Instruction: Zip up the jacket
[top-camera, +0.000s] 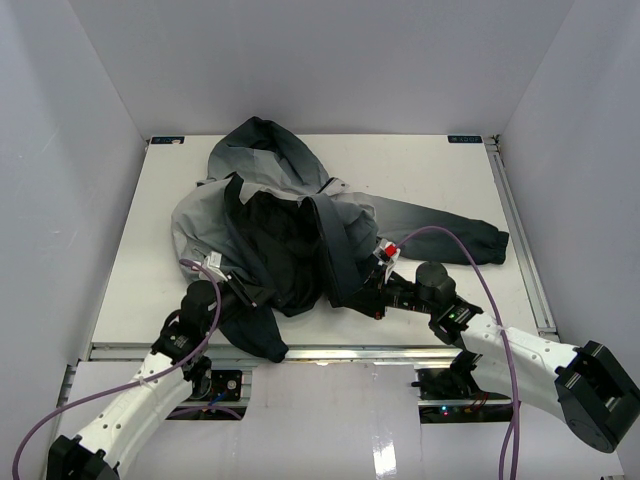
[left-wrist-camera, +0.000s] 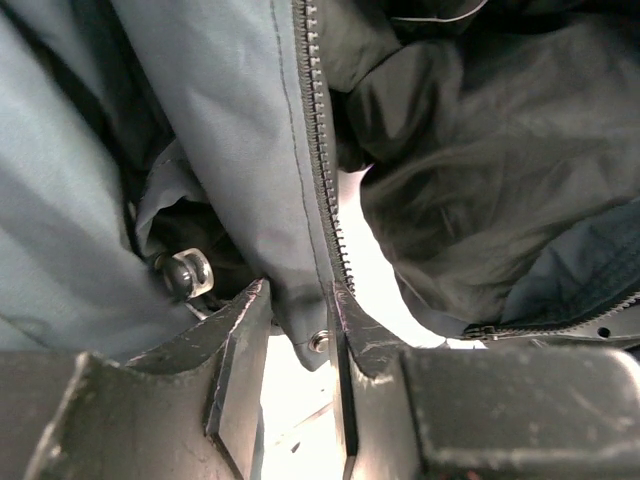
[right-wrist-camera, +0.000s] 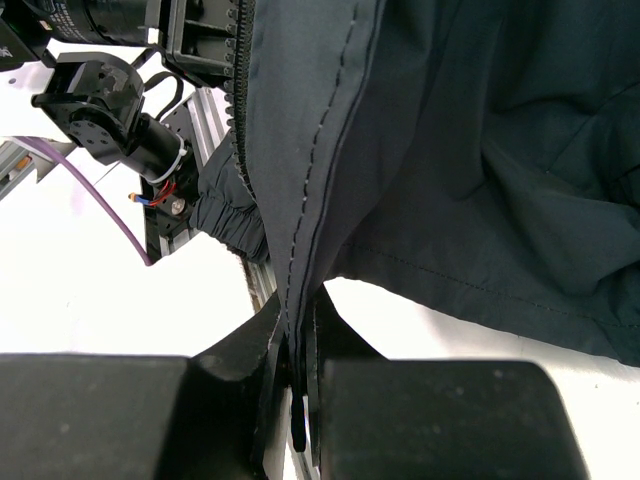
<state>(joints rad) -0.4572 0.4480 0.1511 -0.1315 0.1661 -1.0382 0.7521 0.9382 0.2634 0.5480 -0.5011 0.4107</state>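
Observation:
The jacket lies open on the table, black lining up, hood at the back and one sleeve stretched to the right. My left gripper is at its near left front edge. In the left wrist view the left gripper is open a little, with the hem corner, its snap and the end of the zipper teeth between the fingers. My right gripper is at the right front edge. In the right wrist view it is shut on the stitched dark edge of the jacket.
White table inside white walls, its metal front rail just below the jacket's hem. A clear cord toggle hangs left of my left fingers. The left arm's motor and purple cable show in the right wrist view.

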